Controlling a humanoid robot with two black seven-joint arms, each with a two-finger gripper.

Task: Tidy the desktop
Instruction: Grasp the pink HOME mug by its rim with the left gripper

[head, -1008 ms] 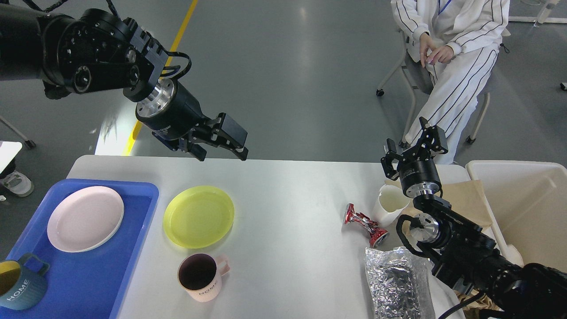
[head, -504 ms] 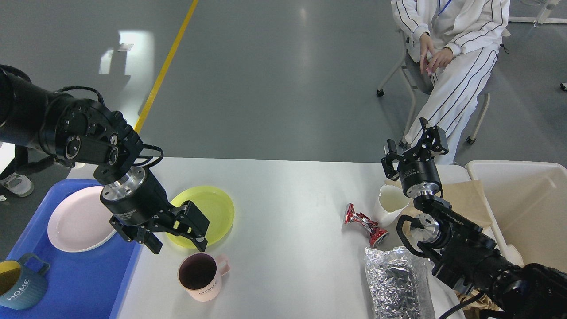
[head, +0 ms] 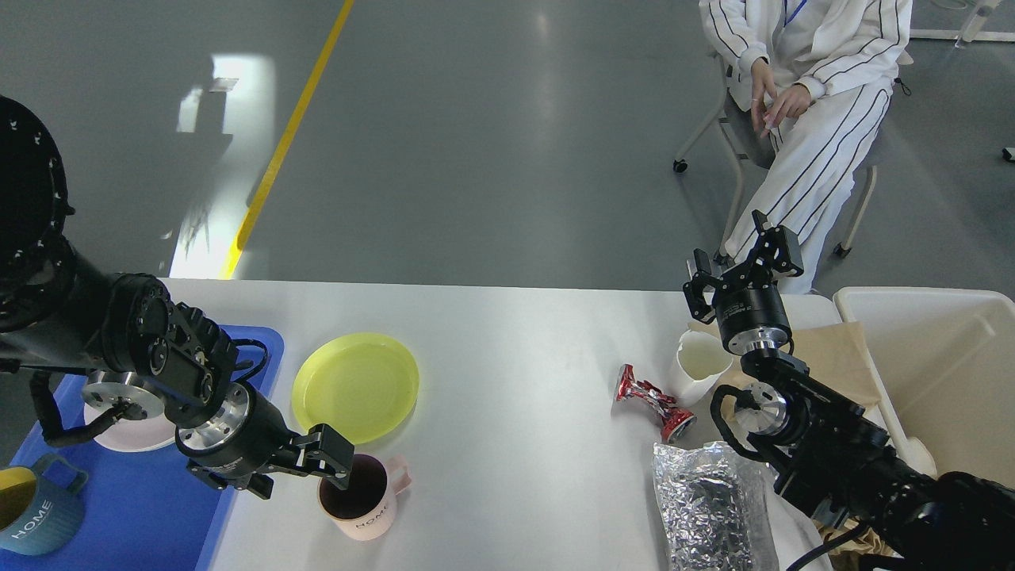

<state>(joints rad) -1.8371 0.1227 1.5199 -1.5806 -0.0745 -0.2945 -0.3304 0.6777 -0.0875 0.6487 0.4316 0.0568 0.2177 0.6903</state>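
The white desktop [head: 515, 349] fills the lower half of the head view. On it lie a yellow plate [head: 355, 386], a pink mug [head: 361, 496], a crushed red can [head: 654, 400], a white paper cup [head: 698, 366] and a crumpled foil bag [head: 710, 507]. My left gripper [head: 297, 473] is low at the mug's left side, open, with one finger [head: 335, 457] at the mug's rim. My right gripper [head: 741, 266] stands open above the paper cup, holding nothing.
A blue tray [head: 158, 515] at the left carries a pink plate [head: 131, 434], mostly hidden by my left arm, and a blue mug [head: 36, 515]. A cream bin [head: 944, 381] and brown paper [head: 833, 357] are at the right. A seated person [head: 809, 119] is beyond the far edge.
My left arm has swung down and towards me, from above the table's far edge to the pink mug's left side. The right arm has not moved.
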